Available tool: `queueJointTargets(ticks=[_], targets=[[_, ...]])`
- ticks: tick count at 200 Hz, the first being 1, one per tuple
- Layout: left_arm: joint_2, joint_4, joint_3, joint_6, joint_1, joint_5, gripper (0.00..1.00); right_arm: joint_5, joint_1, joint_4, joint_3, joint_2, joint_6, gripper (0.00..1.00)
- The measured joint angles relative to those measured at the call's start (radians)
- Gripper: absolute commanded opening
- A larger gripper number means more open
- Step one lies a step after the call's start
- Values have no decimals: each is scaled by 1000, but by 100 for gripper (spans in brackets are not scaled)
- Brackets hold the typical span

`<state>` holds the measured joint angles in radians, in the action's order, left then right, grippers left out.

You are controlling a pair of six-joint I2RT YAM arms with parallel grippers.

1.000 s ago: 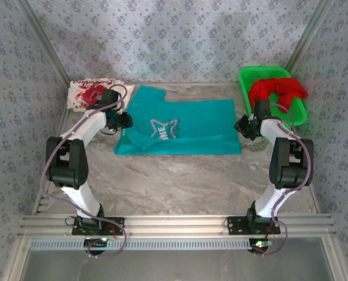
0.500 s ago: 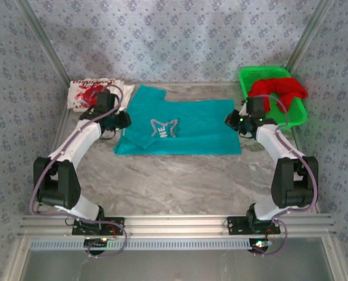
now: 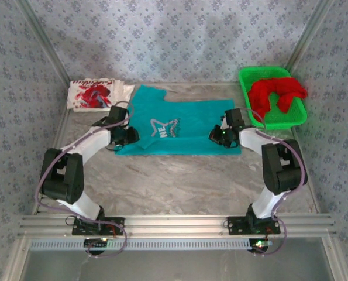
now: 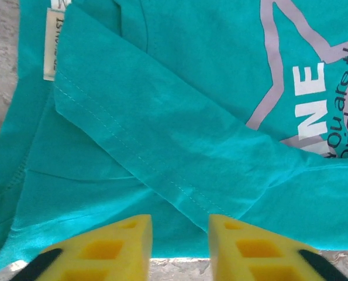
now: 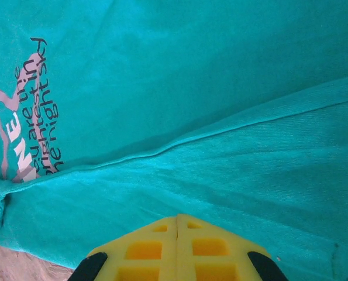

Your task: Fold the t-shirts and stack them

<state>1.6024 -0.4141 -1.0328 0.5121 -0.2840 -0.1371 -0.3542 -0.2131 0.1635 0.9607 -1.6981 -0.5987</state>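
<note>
teal t-shirt (image 3: 179,129) looking soft, light, floppy; best gripping at near hem corners | left gripper (image 4: 179,225) hovering parted over hem | right gripper (image 5: 177,221) pressing fingers together; catch unclear

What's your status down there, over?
Left gripper open at left end of teal t-shirt. Right gripper shut over its right end, hold unclear. Nothing blocking.

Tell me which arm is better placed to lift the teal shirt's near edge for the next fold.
Right, probably. The right pincer is shut against the teal shirt's near right edge and may already pinch cloth. The left pincer is open at the near left corner, gripping nothing.
</note>
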Motion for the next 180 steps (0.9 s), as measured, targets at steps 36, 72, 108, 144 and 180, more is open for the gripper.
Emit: queueJointTargets(ticks=[36,72,108,144,180], targets=[[64,30,0,21,-10,-8,44,0,-2,-8,0,-34,0,0],[134,50,-1,32,-20,-8,43,2,-2,-20,0,-53,0,0],[187,68,-22,51,-20,-4,23,0,2,-26,0,-74,0,0],[207,72,-62,51,-24,18,1,-2,4,-30,0,-75,0,0],[207,44,-116,49,-33,46,18,-4,4,-31,0,-75,0,0]])
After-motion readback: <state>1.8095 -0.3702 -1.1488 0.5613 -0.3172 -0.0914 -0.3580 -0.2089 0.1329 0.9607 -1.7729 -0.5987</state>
